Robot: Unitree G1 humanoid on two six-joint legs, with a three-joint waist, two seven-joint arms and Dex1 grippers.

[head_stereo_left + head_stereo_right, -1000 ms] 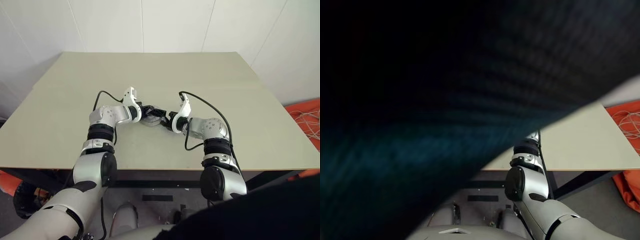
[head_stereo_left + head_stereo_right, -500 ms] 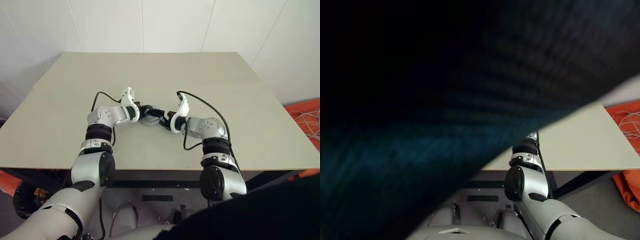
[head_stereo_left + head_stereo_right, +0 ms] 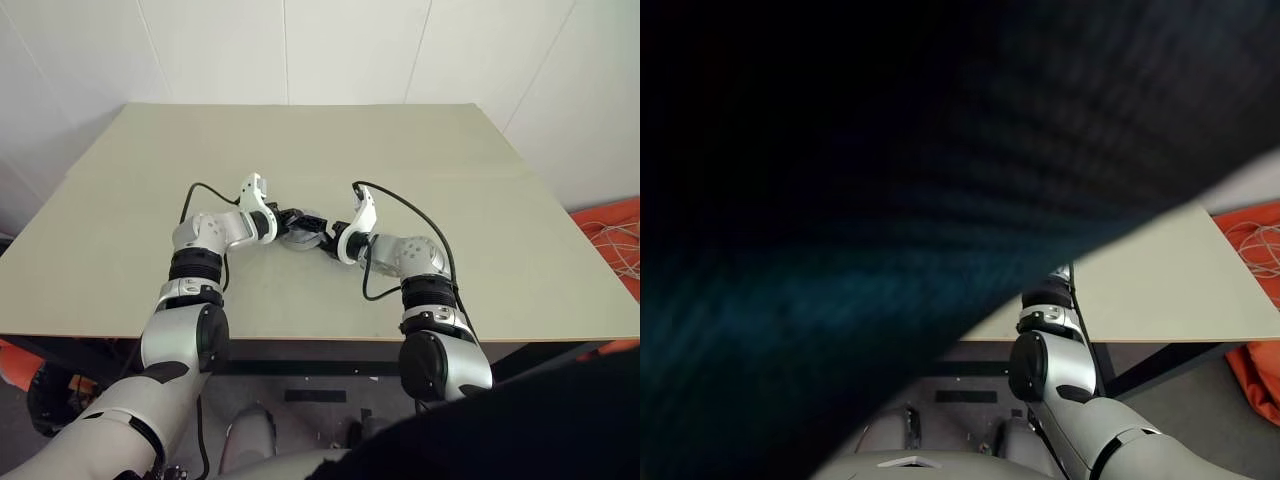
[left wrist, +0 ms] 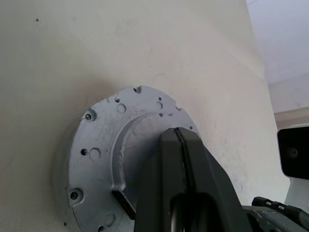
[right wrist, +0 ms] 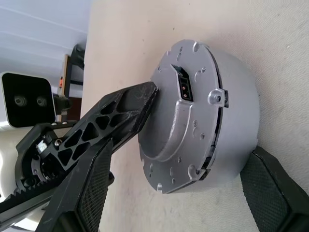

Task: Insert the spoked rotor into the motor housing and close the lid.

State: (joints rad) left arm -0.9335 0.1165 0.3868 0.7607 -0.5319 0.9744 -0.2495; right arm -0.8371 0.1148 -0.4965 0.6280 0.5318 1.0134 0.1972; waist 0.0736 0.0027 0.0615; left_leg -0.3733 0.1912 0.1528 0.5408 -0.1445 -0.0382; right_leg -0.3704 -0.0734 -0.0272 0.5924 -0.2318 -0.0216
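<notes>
Near-centre of the beige table (image 3: 450, 200), toward the robot's edge: both arms are bent inward and the two grippers meet over one part.

The part is the motor housing (image 5: 231, 121), a round grey metal drum. It is capped on one face by a wider flanged plate (image 4: 104, 159) with small holes round its edge, a raised arc-shaped rim and a small rectangular socket (image 5: 184, 87). The housing rests on the table surface between the grippers. I cannot tell whether it sits flat or is tipped on its edge. In the head view it shows as a small grey shape among the black fingers.

Left gripper (image 4: 179, 135): the two black fingers are pressed together with only a seam between them and nothing clamped. The closed tip sits on the plate's face, against the raised rim; the right wrist view shows it touching there.

Right gripper (image 3: 323, 240): jaws spread wide, with one ribbed finger (image 5: 94, 188) on each side of the drum. The housing lies within the span. One pad is hard against the drum's edge or just beside it; the other stands apart from it. No grip is evident.

A black cable (image 3: 420, 215) loops off the right forearm. An orange object with white cords (image 3: 615, 240) lies on the floor beyond the table's right edge. A dark cloth-like surface (image 3: 890, 200) covers most of the right eye view.
</notes>
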